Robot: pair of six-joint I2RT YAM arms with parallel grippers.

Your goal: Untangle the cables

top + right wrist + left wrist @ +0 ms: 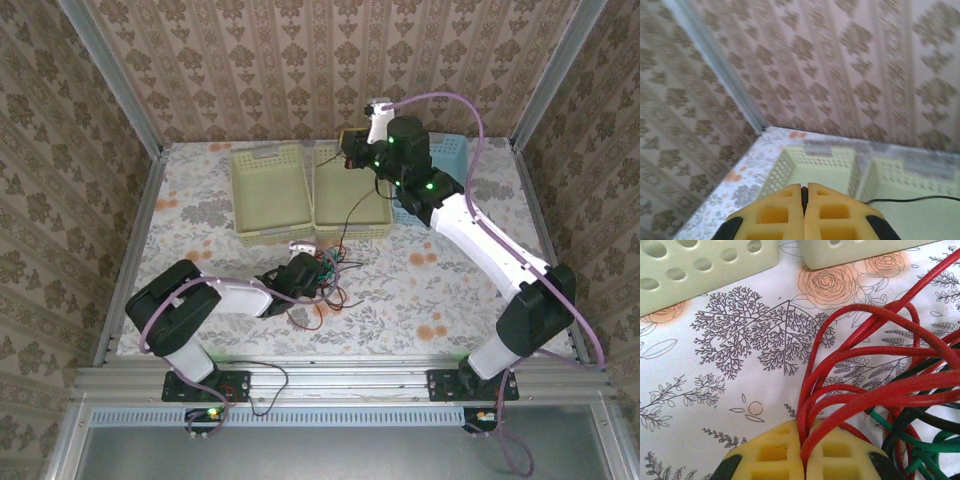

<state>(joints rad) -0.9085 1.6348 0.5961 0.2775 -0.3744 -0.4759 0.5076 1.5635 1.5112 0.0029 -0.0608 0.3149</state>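
The cables (328, 275) lie in a red, black and green tangle on the flowered table, in front of the baskets. My left gripper (316, 272) is low at the tangle's left side. In the left wrist view that gripper (804, 440) is shut on several red cable strands (875, 390), with green (900, 437) and black (920, 417) strands lying to the right. My right gripper (351, 150) is raised over the back of the baskets. Seen from its own wrist, it (804, 192) is shut with a dark strand pinched at the tips, and a black cable (920, 199) trails across the basket below.
Two pale yellow baskets (240, 195) (352, 232) stand side by side at the middle back. A light blue basket (452, 155) sits behind the right arm. Patterned walls close the table on three sides. The basket walls (700, 270) are close ahead of the left gripper.
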